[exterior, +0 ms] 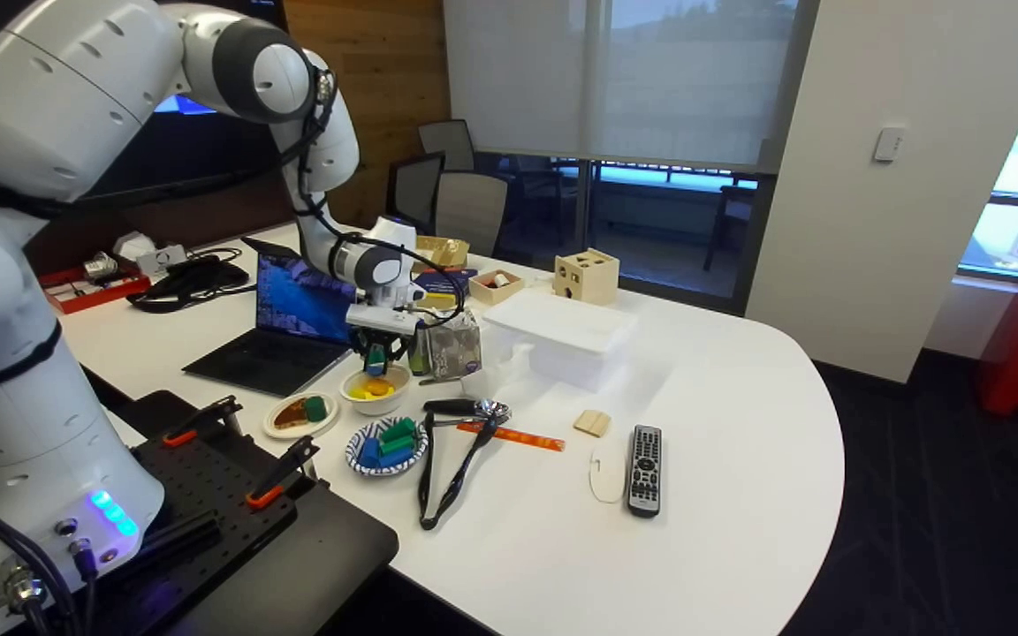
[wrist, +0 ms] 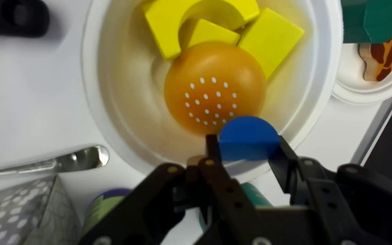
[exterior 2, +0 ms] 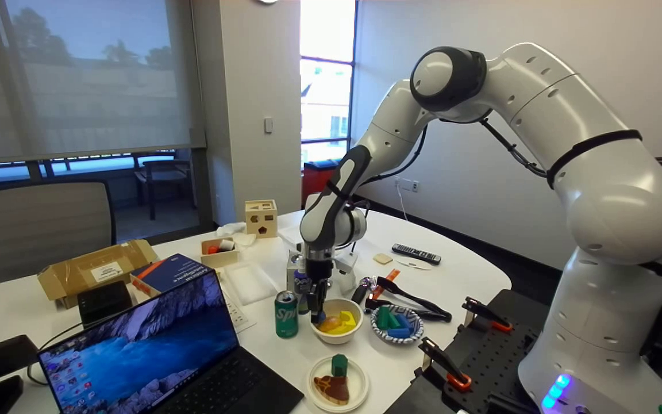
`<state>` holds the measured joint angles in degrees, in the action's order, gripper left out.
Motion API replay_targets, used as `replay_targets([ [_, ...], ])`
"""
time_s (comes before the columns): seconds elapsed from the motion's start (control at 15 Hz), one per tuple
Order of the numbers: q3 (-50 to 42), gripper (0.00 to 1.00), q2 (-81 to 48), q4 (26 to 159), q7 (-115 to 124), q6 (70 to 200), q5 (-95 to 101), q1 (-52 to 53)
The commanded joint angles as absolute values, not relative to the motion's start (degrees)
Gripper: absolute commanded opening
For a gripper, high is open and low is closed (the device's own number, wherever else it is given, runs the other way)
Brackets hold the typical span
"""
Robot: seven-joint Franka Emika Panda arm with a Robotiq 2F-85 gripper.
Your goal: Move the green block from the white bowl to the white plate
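My gripper (wrist: 245, 149) is shut on a blue half-round block (wrist: 248, 137), gripped between its fingertips at the edge of the white bowl. In an exterior view the gripper (exterior 2: 318, 313) is over the bowl's rim. The white bowl (wrist: 121, 112) holds yellow blocks (wrist: 271, 41) and an orange bun with white dots (wrist: 216, 88); no green block shows in it. A dark green block (exterior 2: 339, 365) lies on the white plate (exterior 2: 360, 397) beside a brown steak piece (exterior 2: 332, 389). The green block also shows in the wrist view (wrist: 383, 20).
A patterned bowl (exterior 2: 420, 333) with green and blue blocks stands beside the white bowl. A green can (exterior 2: 287, 315) and an open laptop (exterior 2: 262, 379) stand close by. A black-handled tool (exterior: 452, 477), a patterned box (exterior: 454, 349) and a white lidded box (exterior: 571, 353) are near.
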<state>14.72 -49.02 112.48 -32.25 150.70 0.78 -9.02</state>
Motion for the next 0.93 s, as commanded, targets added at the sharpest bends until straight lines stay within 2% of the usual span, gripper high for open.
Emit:
replay_targets([
  [0.0, 16.5, 0.16, -43.8, 114.3, -33.0, 145.8, 0.9, -9.7],
  [0.53, 19.2, 0.16, -38.0, 115.1, -33.2, 125.2, -5.4, -7.6],
  [0.87, 18.7, 0.16, -42.9, 114.1, -33.0, 127.2, -9.6, -5.1],
])
